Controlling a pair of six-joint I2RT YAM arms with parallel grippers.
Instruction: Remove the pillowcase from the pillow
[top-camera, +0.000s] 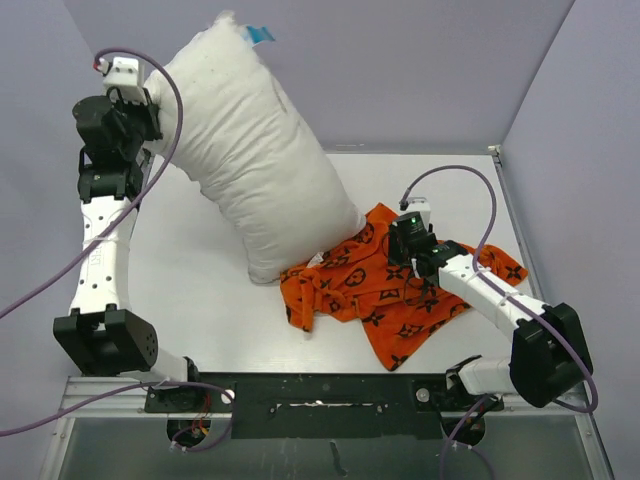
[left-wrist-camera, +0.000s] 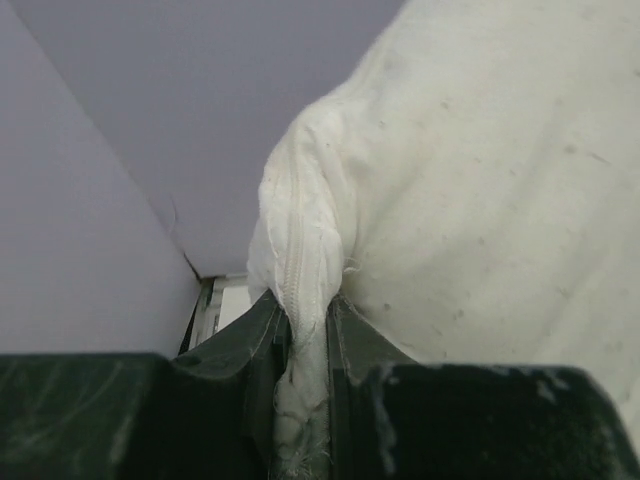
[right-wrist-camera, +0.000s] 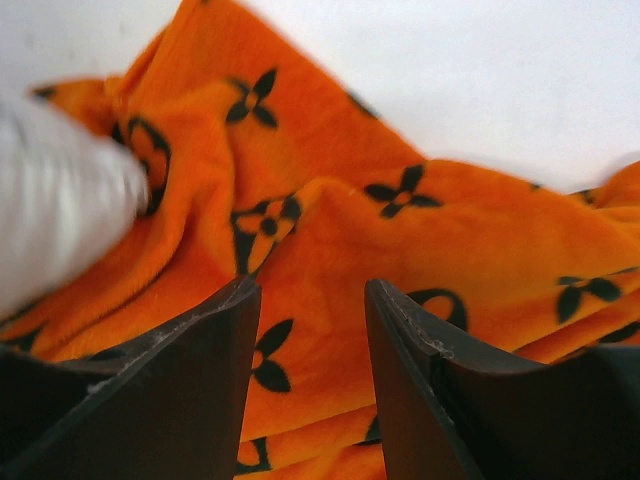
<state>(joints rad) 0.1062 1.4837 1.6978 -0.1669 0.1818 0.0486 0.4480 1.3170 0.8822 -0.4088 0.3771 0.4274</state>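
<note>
Left tool (left-wrist-camera: 305, 312) pinches pillow (top-camera: 260, 150) seam, holding it up; right tool (right-wrist-camera: 310, 295) spread above limp pillowcase (top-camera: 370, 290) on surface (top-camera: 200, 280). Likely soft, light: grab folds.

Left arm (top-camera: 100, 250) raised high, long link near vertical, wrist bent over at the top. Left gripper (top-camera: 135, 95) (left-wrist-camera: 305, 335): jaws clamped tight on a bunched edge seam of the large plump off-white fabric pillow (left-wrist-camera: 480, 200), cloth squeezed between both dark fingers (left-wrist-camera: 235, 350). Right arm (top-camera: 490, 290) low, folded at the elbow, reaching forward and inward, wrist pitched down. Right gripper (top-camera: 408, 250) (right-wrist-camera: 310, 290): jaws parted, clear gap, nothing pinched between the dark fingers (right-wrist-camera: 190, 370). Whether the tips touch anything below can't be told.
</note>
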